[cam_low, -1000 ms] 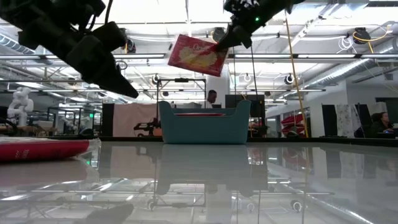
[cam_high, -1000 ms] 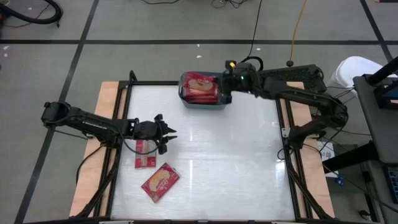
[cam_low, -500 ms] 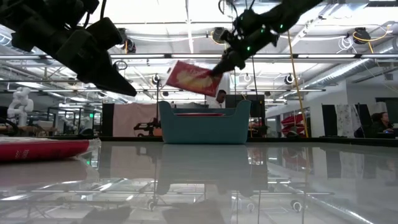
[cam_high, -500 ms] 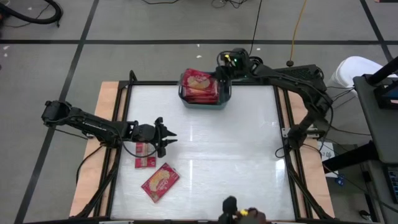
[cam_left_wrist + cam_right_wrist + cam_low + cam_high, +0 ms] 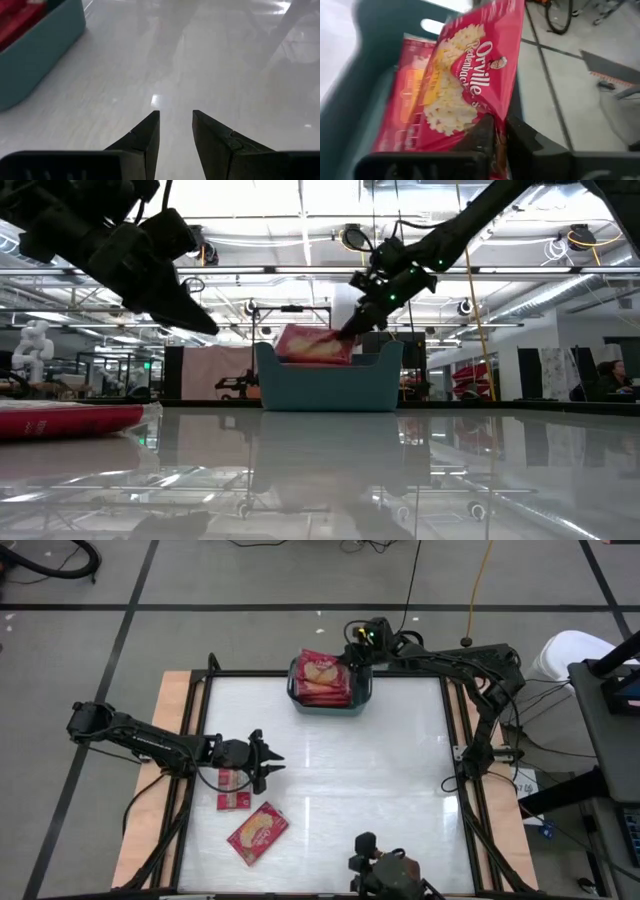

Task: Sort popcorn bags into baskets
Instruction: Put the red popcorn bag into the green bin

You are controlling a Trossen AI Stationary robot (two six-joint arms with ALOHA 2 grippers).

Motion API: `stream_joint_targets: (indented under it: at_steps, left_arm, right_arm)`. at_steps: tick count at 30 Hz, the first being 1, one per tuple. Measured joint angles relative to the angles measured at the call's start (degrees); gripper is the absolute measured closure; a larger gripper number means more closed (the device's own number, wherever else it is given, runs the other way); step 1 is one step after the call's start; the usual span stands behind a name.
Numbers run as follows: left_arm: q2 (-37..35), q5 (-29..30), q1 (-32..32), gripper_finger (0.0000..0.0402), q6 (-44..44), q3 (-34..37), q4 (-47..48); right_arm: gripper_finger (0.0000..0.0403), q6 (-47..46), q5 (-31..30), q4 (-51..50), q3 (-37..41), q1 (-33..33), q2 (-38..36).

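The teal basket stands at the table's far edge with red popcorn bags stacked inside. My right gripper is over its far right corner, shut on one more popcorn bag, which slants down into the basket. My left gripper hovers open above the table's left part, with nothing between its fingers. Just left of it one popcorn bag lies flat on the table. Another popcorn bag lies flat nearer the front edge. My right gripper pinches the bag's near short edge between its two fingers. The fingers come from the table's right, slanting downward. The bag reaches away from them with its picture side up, tilted, its lower end down inside the basket on the bags there.
A dark device sits at the table's near edge, right of centre. Black frame rails run along the table's sides. The white tabletop between the basket and the loose bags is bare.
My right gripper has gone down and toward the far edge with the bag. The bag, held high and clear above the basket a second ago, has sunk, and its lower end is now inside the basket.
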State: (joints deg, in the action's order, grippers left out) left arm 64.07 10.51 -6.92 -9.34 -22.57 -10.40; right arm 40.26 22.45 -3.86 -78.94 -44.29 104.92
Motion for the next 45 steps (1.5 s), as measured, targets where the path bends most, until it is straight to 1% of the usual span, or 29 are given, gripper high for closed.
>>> stream_joint_targets:
  at_steps: [2,6,8,10,13,18,21,24,26,29,31,32,35,38,42,45]
  left_arm:
    - [0.00,-0.03,0.00,0.0283,-0.64,0.00,1.60]
    - [-0.01,-0.15,-0.14,0.0283,-3.66,-0.02,5.27]
    - [-0.01,-0.32,-0.51,0.0283,-6.08,-0.02,7.34]
    - [-0.02,-1.14,-1.12,0.0283,-8.32,-0.02,8.84]
    - [-0.02,-3.08,-2.59,0.0283,-10.82,-0.02,10.59]
    - [-0.02,-5.32,-6.74,0.0282,-14.87,-0.02,13.20]
    - [-0.02,-6.30,-10.02,0.0266,-16.04,-0.02,13.83]
    - [-0.02,-6.45,-13.38,0.0221,-17.28,-0.02,14.16]
    - [-0.02,-5.93,-15.20,0.0182,-17.84,-0.02,14.19]
    - [0.38,-3.54,-16.41,0.0120,-17.70,-0.02,13.97]
    - [1.35,-5.13,-16.28,0.0091,-15.19,-0.02,12.59]
    - [1.90,-6.38,-16.21,0.0084,-13.20,-0.02,11.71]
    - [4.16,-11.78,-15.29,0.0082,-7.56,-0.04,7.83]
    - [7.89,-16.86,-13.82,0.0102,-2.97,-1.16,6.24]
    - [13.73,-20.50,-12.44,0.0128,2.90,-4.00,7.22]
    - [18.26,-20.96,-12.15,0.0139,7.97,-6.96,9.32]
  right_arm:
    - [0.0342,0.95,-0.25,1.24,0.02,0.00,0.36]
    - [0.0278,1.26,-6.65,4.32,-0.02,0.65,-0.01]
    - [0.0250,1.11,-7.76,5.55,-0.02,0.78,-0.27]
    - [0.0227,0.39,-8.48,6.42,-0.02,1.04,-0.89]
    - [0.0208,-3.01,-10.47,6.06,-0.02,2.38,-2.56]
    - [0.0203,-12.45,-10.35,1.19,-0.02,6.74,-6.05]
    - [0.0205,-17.34,-10.20,-3.04,-0.02,10.88,-7.64]
    - [0.0206,-21.85,-10.20,-7.20,0.00,15.33,-8.46]
    - [0.0206,-23.90,-10.19,-10.08,0.01,18.51,-8.61]
    - [0.0206,-26.22,-10.33,-12.70,0.62,23.60,-8.58]
    - [0.0206,-27.53,-10.31,-11.95,2.25,27.16,-8.63]
    - [0.0206,-28.20,-10.25,-11.23,3.23,28.77,-8.60]
    - [0.0206,-30.17,-10.25,-8.11,6.35,33.02,-8.55]
    - [0.0206,-32.61,-10.40,-2.38,10.61,36.34,-8.62]
    - [0.0206,-35.34,-10.53,3.67,16.28,39.79,-8.56]
    - [0.0206,-36.95,-10.75,8.42,20.48,41.65,-8.56]
